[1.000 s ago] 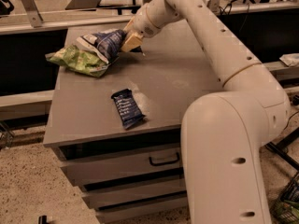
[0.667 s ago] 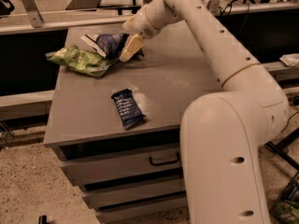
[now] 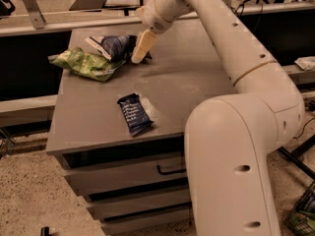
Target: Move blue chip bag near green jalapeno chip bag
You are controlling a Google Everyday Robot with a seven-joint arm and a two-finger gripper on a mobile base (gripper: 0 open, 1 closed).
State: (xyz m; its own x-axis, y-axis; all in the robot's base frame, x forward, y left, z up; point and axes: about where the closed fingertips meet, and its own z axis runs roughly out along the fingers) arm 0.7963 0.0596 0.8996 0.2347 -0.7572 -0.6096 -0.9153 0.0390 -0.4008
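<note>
The blue chip bag [image 3: 116, 45] lies on the far left part of the grey cabinet top [image 3: 197, 77], its white end pointing left. It rests against the top edge of the green jalapeno chip bag [image 3: 86, 63], which lies flat and wrinkled beside it. My gripper [image 3: 136, 51] is at the blue bag's right end, about a hand's width above the surface. One cream finger [image 3: 142, 45] shows, angled down and left beside the bag and spread away from it. The gripper is open and holds nothing.
A narrow dark blue bar wrapper [image 3: 134, 113] lies near the cabinet's front edge. My arm arcs over the cabinet's right side. Drawers [image 3: 123, 173] sit below the top. A rail and shelf run behind the cabinet.
The gripper, mostly open at the blue bag's right end a second ago, has opened fully. The bag has settled onto the surface against the green bag.
</note>
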